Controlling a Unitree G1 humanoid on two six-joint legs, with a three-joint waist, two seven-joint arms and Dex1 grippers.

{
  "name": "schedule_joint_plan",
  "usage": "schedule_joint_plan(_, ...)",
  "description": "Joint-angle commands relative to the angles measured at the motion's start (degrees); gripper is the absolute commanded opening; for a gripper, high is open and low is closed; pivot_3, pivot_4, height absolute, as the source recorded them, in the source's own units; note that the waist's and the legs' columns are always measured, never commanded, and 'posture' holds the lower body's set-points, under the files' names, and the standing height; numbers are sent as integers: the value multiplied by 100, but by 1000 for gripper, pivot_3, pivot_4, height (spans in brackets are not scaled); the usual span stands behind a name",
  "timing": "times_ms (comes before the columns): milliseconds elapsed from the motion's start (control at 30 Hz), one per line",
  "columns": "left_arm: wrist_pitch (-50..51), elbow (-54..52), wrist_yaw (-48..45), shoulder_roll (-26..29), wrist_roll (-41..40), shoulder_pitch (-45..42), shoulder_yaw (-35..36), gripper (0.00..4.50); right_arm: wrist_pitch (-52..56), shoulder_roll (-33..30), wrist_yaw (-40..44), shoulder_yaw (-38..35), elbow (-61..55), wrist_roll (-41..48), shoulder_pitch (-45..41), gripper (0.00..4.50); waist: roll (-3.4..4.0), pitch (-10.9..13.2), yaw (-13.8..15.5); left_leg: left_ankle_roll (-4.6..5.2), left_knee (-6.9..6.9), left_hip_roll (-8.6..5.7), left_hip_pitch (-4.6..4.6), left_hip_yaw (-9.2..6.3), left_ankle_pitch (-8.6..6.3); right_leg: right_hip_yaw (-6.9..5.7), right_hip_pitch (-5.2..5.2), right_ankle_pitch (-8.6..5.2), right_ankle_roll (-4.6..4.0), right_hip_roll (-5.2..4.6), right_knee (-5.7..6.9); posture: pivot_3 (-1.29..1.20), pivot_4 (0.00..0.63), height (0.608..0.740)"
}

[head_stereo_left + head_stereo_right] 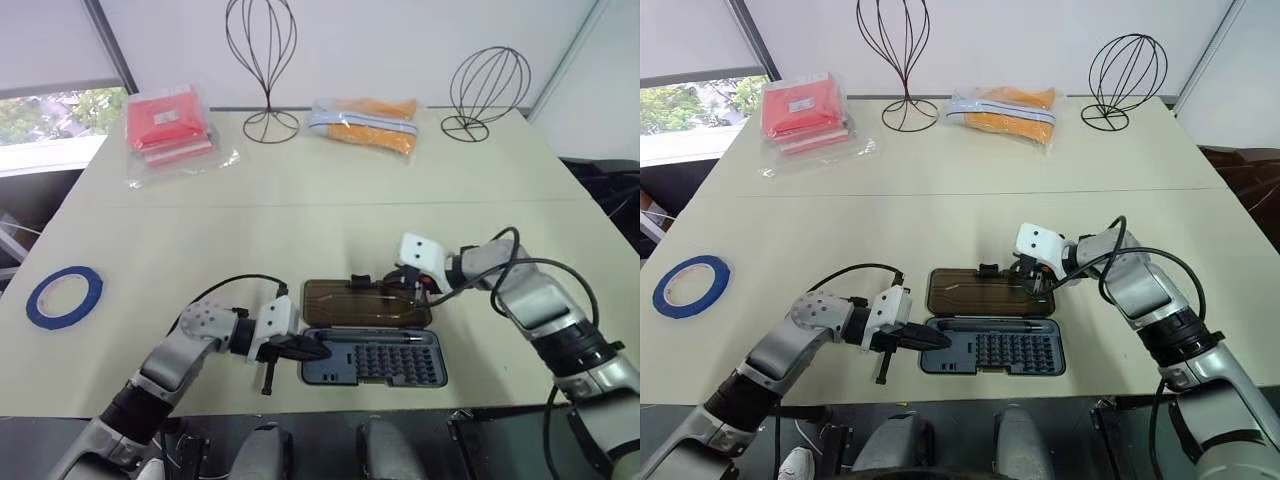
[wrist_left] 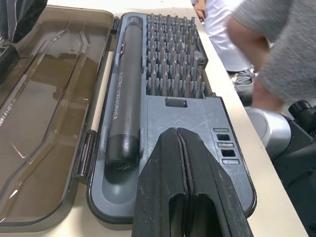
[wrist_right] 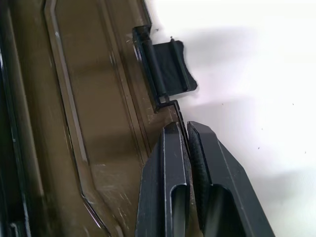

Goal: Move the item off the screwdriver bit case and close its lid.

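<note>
The screwdriver bit case (image 1: pixel 385 365) lies open near the table's front edge, with rows of bits and a dark pen-shaped driver (image 2: pixel 123 98) in its base. Its smoky-brown lid (image 1: pixel 350 303) lies flat on the table beyond the base, with the black latch tab (image 3: pixel 170 69) on its far edge. My right gripper (image 3: pixel 183 129) is shut, pinching that thin far edge just beside the tab. My left gripper (image 2: pixel 178 136) is shut and empty, its tips over the left end of the base. The item, a blue tape roll (image 1: pixel 64 296), lies on the table far to the left.
A red packet (image 1: pixel 168 125) and an orange packet (image 1: pixel 365 125) lie at the back of the table, with two wire stands (image 1: pixel 262 60) (image 1: pixel 488 85) beside them. A person's grey sleeve (image 2: pixel 281 44) shows beyond the case's right end.
</note>
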Motion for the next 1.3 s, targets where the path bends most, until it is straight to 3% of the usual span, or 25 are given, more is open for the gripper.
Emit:
schedule_joint_plan(33, 44, 103, 50, 13, 185, 99, -87, 0, -279, 141, 123, 350, 973, -467, -209, 36, -7, -4, -9, 0, 0, 1, 6, 0, 0, 0, 4, 0, 0, 1, 0, 0, 150, 740)
schedule_joint_plan(333, 42, 37, 243, -68, 236, 187, -69, 0, -1489, 395, 664, 781, 2589, -965, -943, 36, -25, -21, -25, 0, 0, 19, 57, 3, 0, 4, 51, -9, -19, 6, 2, 0, 150, 740)
schedule_joint_plan(567, 21, -48, 310, -18, 242, 330, -35, 0, -1765, 495, 549, 706, 2829, -1063, -1084, 36, -32, -31, -46, -1, -4, 53, 98, 5, -2, 2, 111, 0, -43, 11, -48, 0, 150, 740)
schedule_joint_plan(1033, 322, 137, 168, 310, -75, 202, 488, 0, -2269, 13, -1169, 6, 778, -1865, -171, 36, 8, -12, -16, -3, -21, 62, 75, 7, -3, 3, 87, 11, -62, -10, -69, 0, 150, 740)
schedule_joint_plan(1300, 1055, 263, 261, 560, -827, -73, 1493, 0, -1716, -4, -1843, -491, -540, -2189, 542, 36, 28, 4, 9, -14, -10, 55, -86, 12, 6, -2, -76, 24, -46, 14, -47, 0, 150, 740)
